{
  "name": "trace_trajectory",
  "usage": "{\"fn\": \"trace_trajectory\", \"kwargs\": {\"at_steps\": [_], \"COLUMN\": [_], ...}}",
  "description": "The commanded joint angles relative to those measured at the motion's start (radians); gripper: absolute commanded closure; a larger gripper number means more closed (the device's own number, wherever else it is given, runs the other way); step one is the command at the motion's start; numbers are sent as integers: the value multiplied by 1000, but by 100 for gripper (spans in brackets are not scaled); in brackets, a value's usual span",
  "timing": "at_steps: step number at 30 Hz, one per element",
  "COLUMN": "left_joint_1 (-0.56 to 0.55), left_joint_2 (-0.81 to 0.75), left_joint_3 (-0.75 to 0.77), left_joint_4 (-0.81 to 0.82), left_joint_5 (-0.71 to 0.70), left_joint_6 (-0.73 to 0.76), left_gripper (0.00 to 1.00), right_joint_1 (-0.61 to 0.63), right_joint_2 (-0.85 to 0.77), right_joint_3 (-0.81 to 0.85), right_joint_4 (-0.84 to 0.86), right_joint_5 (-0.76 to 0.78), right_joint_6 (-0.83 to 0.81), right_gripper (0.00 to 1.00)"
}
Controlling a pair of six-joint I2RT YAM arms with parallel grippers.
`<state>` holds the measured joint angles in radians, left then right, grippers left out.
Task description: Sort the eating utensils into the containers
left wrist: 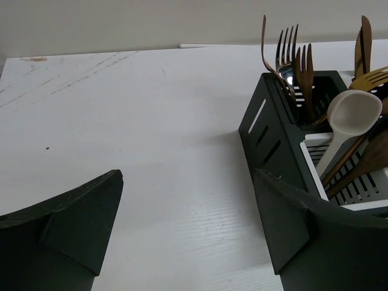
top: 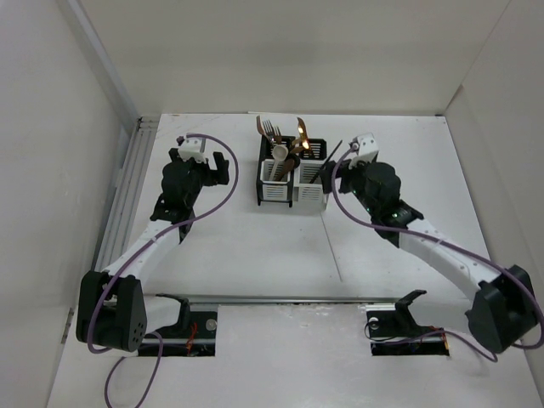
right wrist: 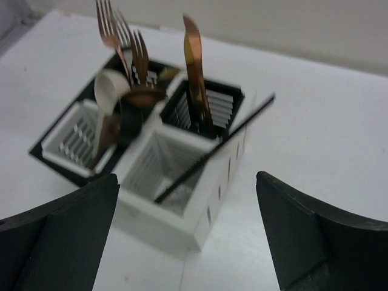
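Our right pincer (right wrist: 187, 179) gapes empty; just ahead of it we see the containers (right wrist: 154, 219), a black chopstick (right wrist: 212, 151) leaning from the nearest cell. Our left pincer (left wrist: 188, 176) is likewise spread and empty, with forks (left wrist: 290, 54) and a cream spoon (left wrist: 351, 112) standing in the containers at its right.

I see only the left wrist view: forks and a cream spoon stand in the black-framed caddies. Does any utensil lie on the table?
Observer: Yes. One thin white chopstick lies flat on the white table, nearer the arms than the black-framed white caddies.
Operator: Does the right pincer hold anything?
Observer: No. The right pincer is open and empty.
Operator: What is in the compartments near it?
Observer: One long black chopstick leans slanted in a white compartment.
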<state>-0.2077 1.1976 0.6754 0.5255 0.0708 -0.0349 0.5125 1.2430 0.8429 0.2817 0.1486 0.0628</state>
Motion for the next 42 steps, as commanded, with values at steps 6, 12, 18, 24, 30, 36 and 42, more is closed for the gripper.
{"fn": "trace_trajectory", "kwargs": {"at_steps": [6,12,18,24,30,36,42], "left_joint_1": [-8,-42,-113,-176,-199,-199,-199], "left_joint_2": [-26,-35,-67,-108,-127,-127,-127], "left_joint_3": [7,-11,-20,-40,-50,-50,-50], "left_joint_4": [67,67,57,28,8,8,27], "left_joint_5": [23,23,-38,-132,-174,-174,-174], "left_joint_6": [-30,-30,-8,32,43,43,43], "left_gripper": [13,13,13,13,10,10,10], "right_joint_1": [119,216,267,267,267,267,267], "right_joint_2": [-209,20,271,394,440,336,219], "right_joint_3": [-179,-131,-59,-70,-54,-84,-163], "right_joint_4": [-355,-555,-554,-469,-496,-637,-776], "right_joint_5": [112,123,43,-4,-14,-14,-63], "right_joint_6": [123,218,218,279,299,328,431], "right_gripper": [0,0,0,0,3,6,10]}}
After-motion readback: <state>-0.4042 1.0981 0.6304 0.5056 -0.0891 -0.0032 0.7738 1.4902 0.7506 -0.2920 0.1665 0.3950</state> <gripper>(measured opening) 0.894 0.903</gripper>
